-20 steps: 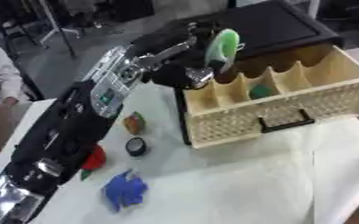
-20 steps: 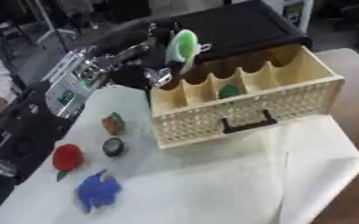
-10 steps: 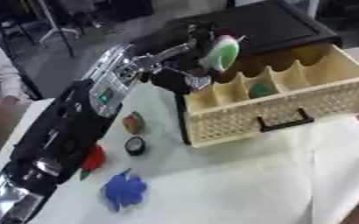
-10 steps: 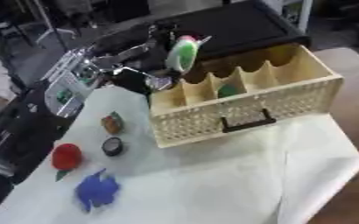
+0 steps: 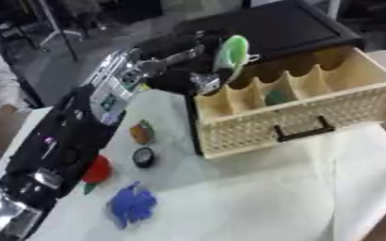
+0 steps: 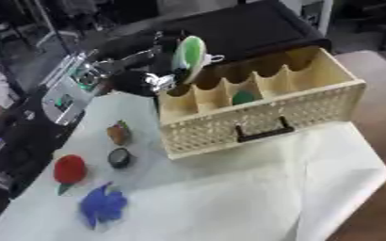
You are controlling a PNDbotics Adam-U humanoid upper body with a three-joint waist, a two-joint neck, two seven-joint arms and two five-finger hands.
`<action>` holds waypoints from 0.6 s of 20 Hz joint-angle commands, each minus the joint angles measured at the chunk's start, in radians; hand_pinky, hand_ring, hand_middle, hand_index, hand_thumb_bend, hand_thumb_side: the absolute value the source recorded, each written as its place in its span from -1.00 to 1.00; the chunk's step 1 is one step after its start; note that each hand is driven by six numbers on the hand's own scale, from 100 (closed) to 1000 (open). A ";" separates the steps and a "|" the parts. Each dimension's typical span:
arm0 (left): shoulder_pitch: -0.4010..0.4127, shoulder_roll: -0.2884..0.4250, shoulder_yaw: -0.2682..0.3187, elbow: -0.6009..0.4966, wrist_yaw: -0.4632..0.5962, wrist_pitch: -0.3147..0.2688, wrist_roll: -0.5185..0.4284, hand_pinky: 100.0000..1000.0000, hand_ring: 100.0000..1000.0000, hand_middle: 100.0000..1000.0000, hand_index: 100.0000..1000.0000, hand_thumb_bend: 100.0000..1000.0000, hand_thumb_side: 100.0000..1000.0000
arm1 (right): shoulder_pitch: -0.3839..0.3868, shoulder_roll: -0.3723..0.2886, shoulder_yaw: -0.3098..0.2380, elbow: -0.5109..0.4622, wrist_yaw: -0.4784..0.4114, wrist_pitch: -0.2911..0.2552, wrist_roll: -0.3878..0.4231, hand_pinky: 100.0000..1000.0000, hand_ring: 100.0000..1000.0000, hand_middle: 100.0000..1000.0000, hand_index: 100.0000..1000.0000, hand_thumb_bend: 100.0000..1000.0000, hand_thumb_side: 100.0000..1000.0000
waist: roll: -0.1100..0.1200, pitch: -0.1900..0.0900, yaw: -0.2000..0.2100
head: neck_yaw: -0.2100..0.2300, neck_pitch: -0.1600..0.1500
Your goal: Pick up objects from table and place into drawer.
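Left hand (image 5: 198, 81) holds the green-and-white oval object (image 5: 230, 52) at the back-left corner of the open drawer (image 5: 295, 122), above its leftmost compartments; release should come only once the piece hangs squarely over one slot, clear of the dividers

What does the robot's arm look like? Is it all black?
Mostly black, but not all. The left arm is long and chunky, with a black shell and shiny silver parts at the joints and near the bottom corner. A silver-grey block higher up carries small green and blue markings. Thin silver rods run toward the left hand, which is dark with silver bits. The right arm does not show.
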 commanded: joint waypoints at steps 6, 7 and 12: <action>-0.057 0.058 0.053 0.034 -0.085 -0.089 -0.048 0.46 0.86 0.89 1.00 -1.00 0.29 | -0.022 -0.010 -0.003 -0.015 -0.006 0.002 0.000 -0.41 -0.03 0.00 0.53 -1.00 0.01 | -0.002 -0.012 -0.011 | 0.009 -0.012; -0.058 0.059 0.055 0.036 -0.082 -0.095 -0.056 0.46 0.86 0.89 1.00 -1.00 0.30 | -0.021 -0.009 -0.003 -0.015 -0.006 0.003 -0.001 -0.41 -0.03 0.00 0.53 -1.00 0.00 | -0.001 -0.012 -0.011 | 0.009 -0.012; -0.060 0.059 0.061 0.032 -0.056 -0.092 -0.068 0.41 0.83 0.86 1.00 -1.00 0.35 | -0.019 -0.008 -0.004 -0.015 -0.007 0.005 -0.001 -0.41 -0.03 0.00 0.53 -1.00 -0.02 | -0.001 -0.013 -0.010 | 0.009 -0.011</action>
